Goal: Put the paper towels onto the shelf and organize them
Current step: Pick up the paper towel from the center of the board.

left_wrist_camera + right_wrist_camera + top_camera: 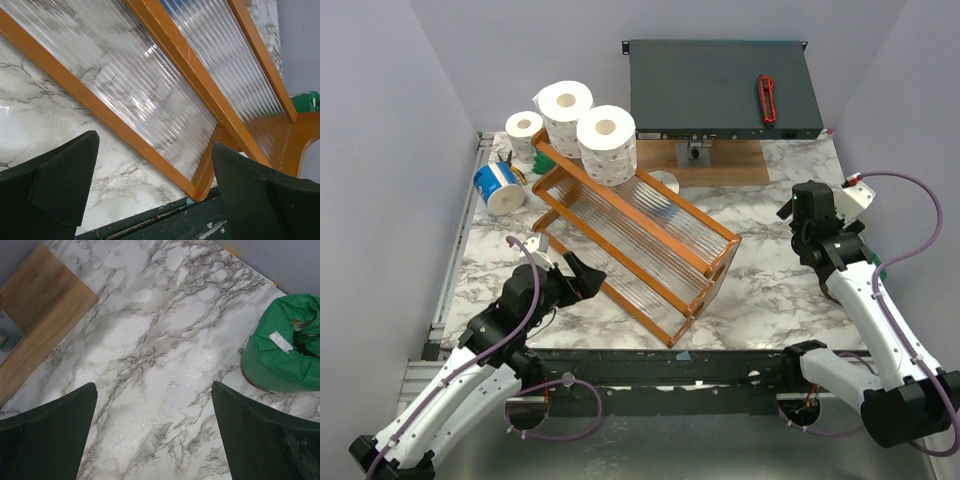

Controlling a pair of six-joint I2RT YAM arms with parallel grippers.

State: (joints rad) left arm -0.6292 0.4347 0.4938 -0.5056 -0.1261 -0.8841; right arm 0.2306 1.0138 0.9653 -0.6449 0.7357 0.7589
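The shelf [640,235], an orange-brown frame with clear ribbed tiers, lies slanted across the middle of the table. Two bare white paper towels [607,142] stand at its far left end, a smaller white roll [523,127] sits left of them, and a blue-wrapped one [498,188] lies to the left. Another white roll [665,186] shows past the shelf's far side. A green-wrapped roll [282,347] rests on the marble to the right of my right gripper [154,387], which is open over bare marble. My left gripper [154,145] is open above the shelf's near long edge, holding nothing.
A flat dark grey metal box [720,90] sits at the back with a red-handled tool [767,100] on it. A wooden board [40,315] lies in front of the box. The table's dark front rail [165,220] runs just under the shelf corner.
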